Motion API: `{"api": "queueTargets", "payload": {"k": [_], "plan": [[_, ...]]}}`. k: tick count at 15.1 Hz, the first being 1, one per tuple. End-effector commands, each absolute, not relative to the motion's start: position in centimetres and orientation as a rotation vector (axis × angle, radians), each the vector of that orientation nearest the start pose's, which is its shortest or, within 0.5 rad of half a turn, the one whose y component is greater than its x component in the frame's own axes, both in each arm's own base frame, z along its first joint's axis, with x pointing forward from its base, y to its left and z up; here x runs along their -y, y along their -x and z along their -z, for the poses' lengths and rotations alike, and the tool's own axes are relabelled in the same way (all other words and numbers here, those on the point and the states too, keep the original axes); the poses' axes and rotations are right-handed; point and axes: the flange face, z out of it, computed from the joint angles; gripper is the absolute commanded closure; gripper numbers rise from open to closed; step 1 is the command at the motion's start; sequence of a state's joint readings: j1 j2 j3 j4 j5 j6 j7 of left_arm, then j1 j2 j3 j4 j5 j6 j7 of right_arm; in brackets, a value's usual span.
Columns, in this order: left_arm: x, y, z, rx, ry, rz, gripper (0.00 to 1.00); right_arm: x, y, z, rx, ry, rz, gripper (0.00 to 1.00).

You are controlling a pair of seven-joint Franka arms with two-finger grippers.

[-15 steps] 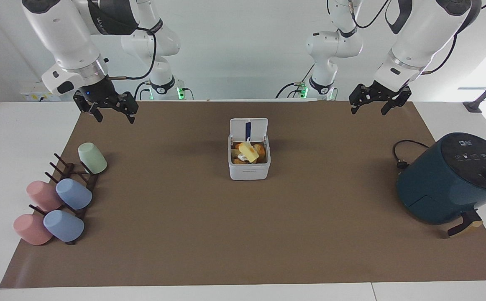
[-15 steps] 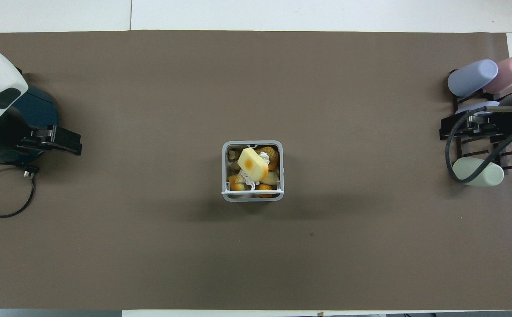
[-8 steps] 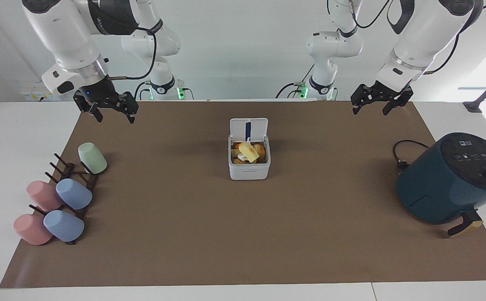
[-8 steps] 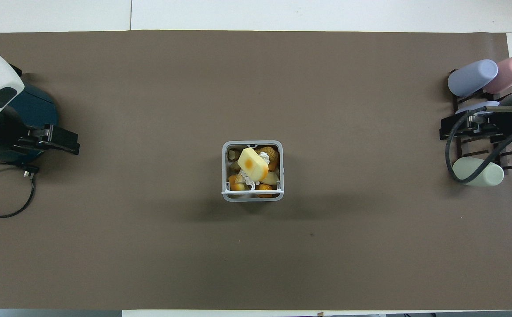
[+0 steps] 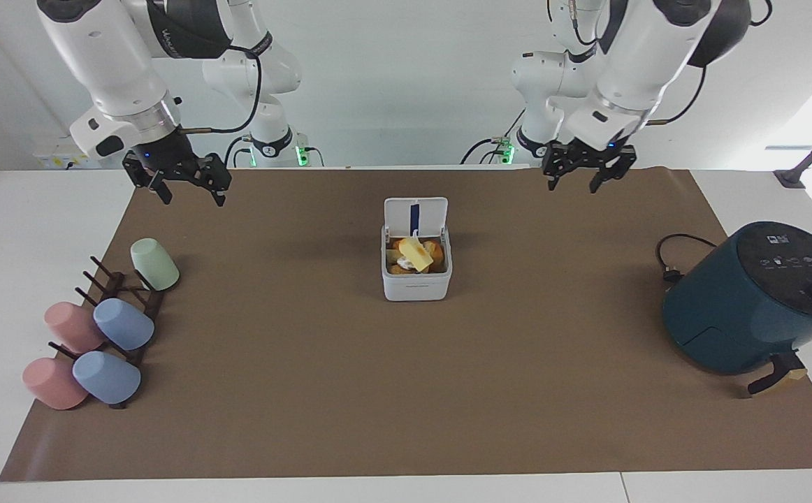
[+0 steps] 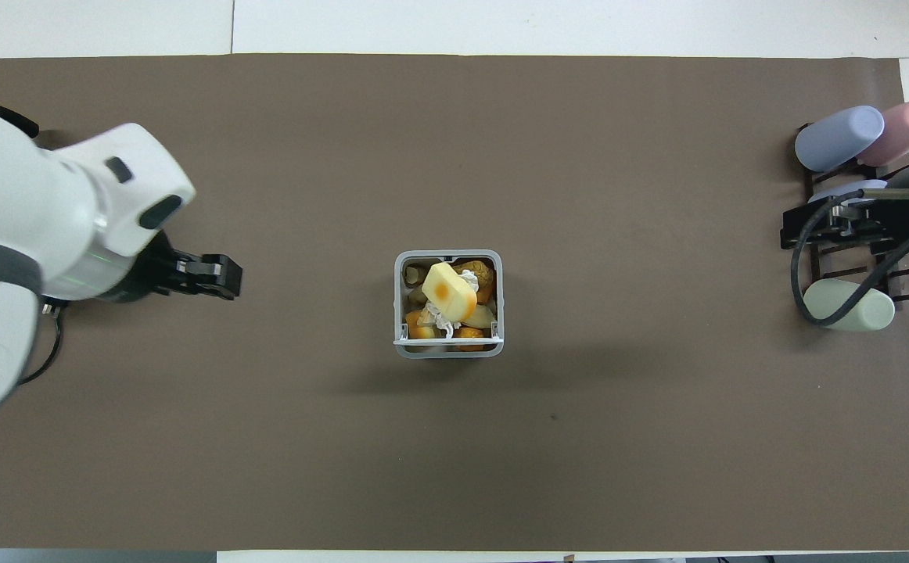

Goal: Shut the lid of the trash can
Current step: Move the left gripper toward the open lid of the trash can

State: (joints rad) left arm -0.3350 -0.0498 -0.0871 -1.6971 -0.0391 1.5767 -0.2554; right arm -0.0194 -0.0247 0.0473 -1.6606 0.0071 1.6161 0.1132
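The small white trash can [image 5: 416, 286] stands in the middle of the brown mat, full of food scraps with a yellow block on top. Its lid [image 5: 430, 216] stands upright on the hinge at the side nearer the robots, dark blue strip showing. From overhead the can's rim [image 6: 400, 309] shows, with the lid edge-on [image 6: 447, 342]. My left gripper [image 5: 574, 187] is open and empty in the air over the mat, between the can and the air fryer; it also shows overhead [image 6: 224, 277]. My right gripper [image 5: 193, 199] is open, empty and waits above the cup rack's end.
A dark teal air fryer [image 5: 755, 300] with its black cable [image 5: 671, 255] sits at the left arm's end. A dark cup rack [image 5: 123, 307] with pink, blue and green cups [image 6: 838, 137] lies at the right arm's end.
My left gripper has moved from over the air fryer's end toward the trash can. The right arm, the can and the lid have not moved.
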Motion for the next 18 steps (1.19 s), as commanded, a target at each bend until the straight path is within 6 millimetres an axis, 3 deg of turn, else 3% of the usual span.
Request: {"api": "queueTargets", "payload": {"k": [1,7,9,13,18], "plan": [[26.6,-44.7,-57.4,-0.247,3.157,-0.131,1.00,-1.3,-54.8,-60.0,-0.130,3.140,-0.036,0.00],[34.9,-38.3,-53.8,-0.290,3.233,-0.123,1.00,-1.3,-54.8,-60.0,-0.128,3.140,-0.036,0.00],[37.1,-37.4,-52.6,-0.291,3.243,-0.103,1.00,-1.3,-54.8,-60.0,-0.128,3.140,-0.036,0.00],[40.0,-37.8,-49.7,-0.329,3.261,-0.066,1.00,-1.3,-54.8,-60.0,-0.128,3.140,-0.036,0.00],[40.5,-40.0,-49.1,-0.297,3.299,0.006,1.00,-1.3,-54.8,-60.0,-0.128,3.140,-0.036,0.00]]}}
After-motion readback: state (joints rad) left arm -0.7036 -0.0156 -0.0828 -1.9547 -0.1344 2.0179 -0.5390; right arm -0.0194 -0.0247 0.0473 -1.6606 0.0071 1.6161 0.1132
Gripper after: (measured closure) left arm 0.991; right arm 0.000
